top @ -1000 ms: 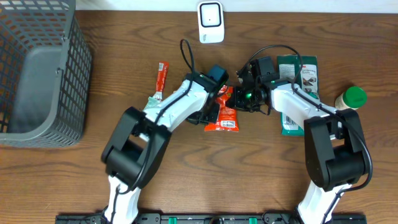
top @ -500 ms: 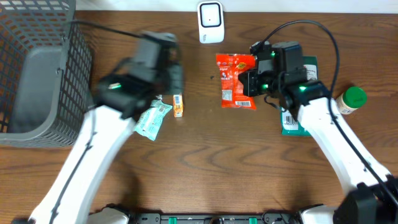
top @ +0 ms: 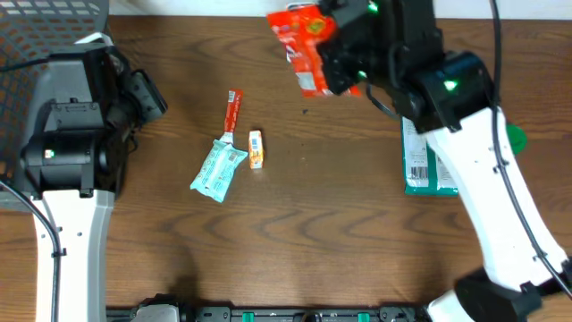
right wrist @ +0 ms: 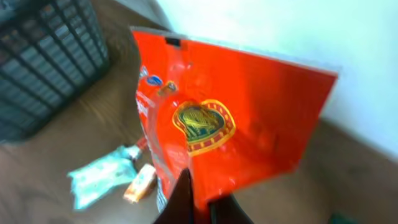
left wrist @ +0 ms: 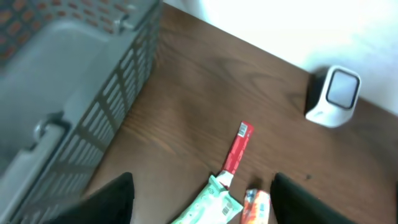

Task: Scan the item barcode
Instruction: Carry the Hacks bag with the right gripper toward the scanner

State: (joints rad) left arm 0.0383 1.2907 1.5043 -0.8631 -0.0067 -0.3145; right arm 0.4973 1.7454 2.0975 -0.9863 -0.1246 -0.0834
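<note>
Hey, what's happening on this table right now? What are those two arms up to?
The right gripper is shut on a shiny red snack bag, holding it in the air over the far edge of the wooden table, where a small white scanner stands. The left gripper is open and empty beside the grey mesh basket. A red stick sachet, a pale green packet and a small orange packet lie on the wood.

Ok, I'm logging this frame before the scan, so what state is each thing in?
red bag, lifted off the table, pinched at its edge
right gripper, shut on the red bag
left gripper, open, empty
scanner, upright on the table
red stick, lying flat
green packet, lying flat
orange pack, lying flat
basket, upright
</note>
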